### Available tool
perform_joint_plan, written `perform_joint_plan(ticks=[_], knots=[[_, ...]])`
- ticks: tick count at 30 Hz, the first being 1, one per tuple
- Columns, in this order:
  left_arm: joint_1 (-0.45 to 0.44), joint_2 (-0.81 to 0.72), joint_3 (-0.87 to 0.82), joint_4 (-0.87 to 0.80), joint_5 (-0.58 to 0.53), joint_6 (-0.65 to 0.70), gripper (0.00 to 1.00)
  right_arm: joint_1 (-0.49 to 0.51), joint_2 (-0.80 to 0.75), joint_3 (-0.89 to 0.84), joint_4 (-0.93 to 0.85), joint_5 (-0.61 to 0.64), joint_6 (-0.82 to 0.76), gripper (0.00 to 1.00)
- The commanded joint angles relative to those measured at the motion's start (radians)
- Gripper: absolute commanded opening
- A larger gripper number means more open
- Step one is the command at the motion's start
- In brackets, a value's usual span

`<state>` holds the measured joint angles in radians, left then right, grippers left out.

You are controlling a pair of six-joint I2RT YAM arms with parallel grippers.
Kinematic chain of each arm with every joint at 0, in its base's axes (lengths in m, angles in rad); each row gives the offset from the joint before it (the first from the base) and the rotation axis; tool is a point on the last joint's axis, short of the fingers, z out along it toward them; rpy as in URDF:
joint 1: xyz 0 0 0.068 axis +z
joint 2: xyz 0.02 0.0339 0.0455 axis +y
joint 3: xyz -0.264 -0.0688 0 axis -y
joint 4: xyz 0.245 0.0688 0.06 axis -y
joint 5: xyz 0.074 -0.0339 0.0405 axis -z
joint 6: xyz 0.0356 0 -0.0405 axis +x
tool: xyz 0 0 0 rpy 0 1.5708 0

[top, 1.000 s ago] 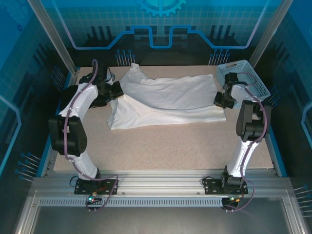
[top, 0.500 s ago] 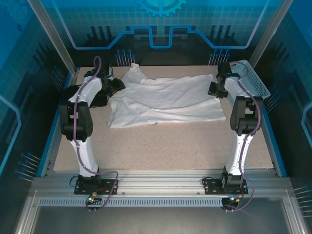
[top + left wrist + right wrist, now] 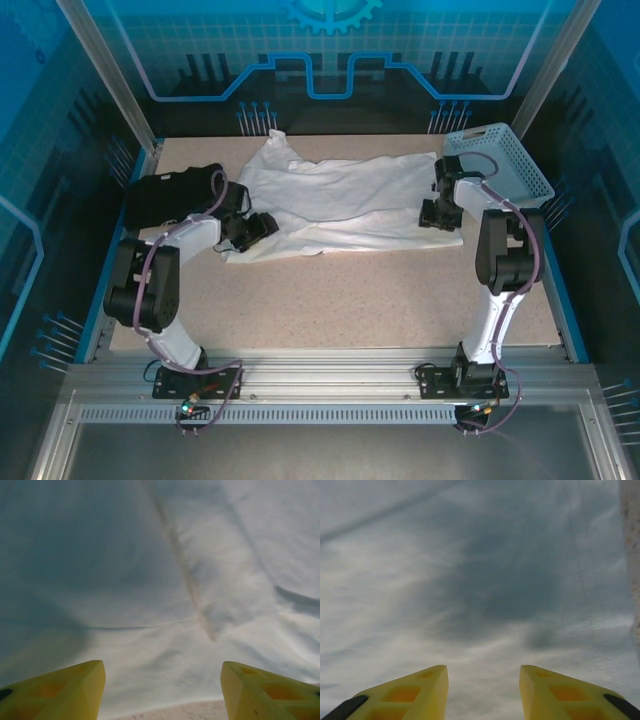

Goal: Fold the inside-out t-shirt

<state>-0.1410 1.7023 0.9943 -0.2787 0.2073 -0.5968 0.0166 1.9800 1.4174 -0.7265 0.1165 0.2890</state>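
Note:
The inside-out t-shirt [image 3: 340, 200] lies white and rumpled across the far half of the table, one end bunched toward the back left. My left gripper [image 3: 264, 226] hovers at the shirt's near-left corner, open, with nothing between its yellow fingers [image 3: 65, 690]. The left wrist view has the cloth [image 3: 150, 580] close below, a seam [image 3: 185, 575] running down it, and a strip of table at the bottom. My right gripper [image 3: 438, 213] is over the shirt's right edge, also open; its fingers [image 3: 415, 692] stand apart above smooth cloth [image 3: 485, 580].
A black folded garment [image 3: 170, 195] lies at the far left, just behind my left arm. A light blue basket [image 3: 500, 160] stands at the far right corner. The beige table [image 3: 350, 300] stretches bare between the shirt and the arm bases.
Both grippers opened and let go of the shirt, which settled flatter. My left gripper swung from the far left to the shirt's near-left corner; the right one drew back along the right edge.

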Motion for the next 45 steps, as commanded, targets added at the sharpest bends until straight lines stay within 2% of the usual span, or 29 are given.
perform_joint_plan(ticks=[1,5,9,13,18,21,24,25,28,31,33,39,45], knots=[[0.005,0.027,-0.037,0.058,0.017,0.013,0.63,0.003,0.036,-0.004,-0.080,0.081,-0.041,0.43],[0.005,-0.008,-0.127,0.058,0.004,0.026,0.63,0.004,0.058,-0.019,-0.141,0.124,-0.063,0.43],[-0.004,-0.110,-0.271,0.073,-0.007,0.008,0.63,0.005,0.021,-0.102,-0.171,0.147,-0.039,0.41],[-0.023,-0.202,-0.392,0.044,-0.012,-0.011,0.63,-0.002,-0.059,-0.219,-0.179,0.156,0.004,0.41],[-0.043,-0.382,-0.498,-0.031,-0.021,-0.045,0.63,0.013,-0.254,-0.330,-0.172,0.197,0.059,0.41],[-0.045,-0.494,-0.489,-0.049,-0.028,-0.041,0.64,0.128,-0.430,-0.361,-0.014,0.115,-0.019,0.44],[-0.035,-0.539,-0.475,-0.020,-0.031,-0.050,0.66,0.293,-0.491,-0.360,0.186,-0.067,-0.129,0.53],[-0.029,-0.534,-0.472,-0.006,-0.021,-0.059,0.66,0.357,-0.479,-0.350,0.249,-0.103,-0.169,0.56],[0.012,-0.491,-0.467,0.027,0.037,-0.090,0.66,0.551,-0.376,-0.280,0.357,-0.083,-0.299,0.61],[0.072,-0.450,-0.479,0.052,0.087,-0.100,0.64,0.693,-0.256,-0.213,0.450,-0.088,-0.400,0.62],[0.090,-0.438,-0.488,0.060,0.089,-0.093,0.64,0.751,-0.171,-0.149,0.465,-0.103,-0.434,0.62],[0.101,-0.411,-0.526,0.094,0.095,-0.094,0.63,0.854,0.043,0.004,0.462,-0.128,-0.502,0.62],[0.110,-0.423,-0.541,0.084,0.088,-0.085,0.63,0.863,0.152,0.073,0.460,-0.085,-0.504,0.57]])
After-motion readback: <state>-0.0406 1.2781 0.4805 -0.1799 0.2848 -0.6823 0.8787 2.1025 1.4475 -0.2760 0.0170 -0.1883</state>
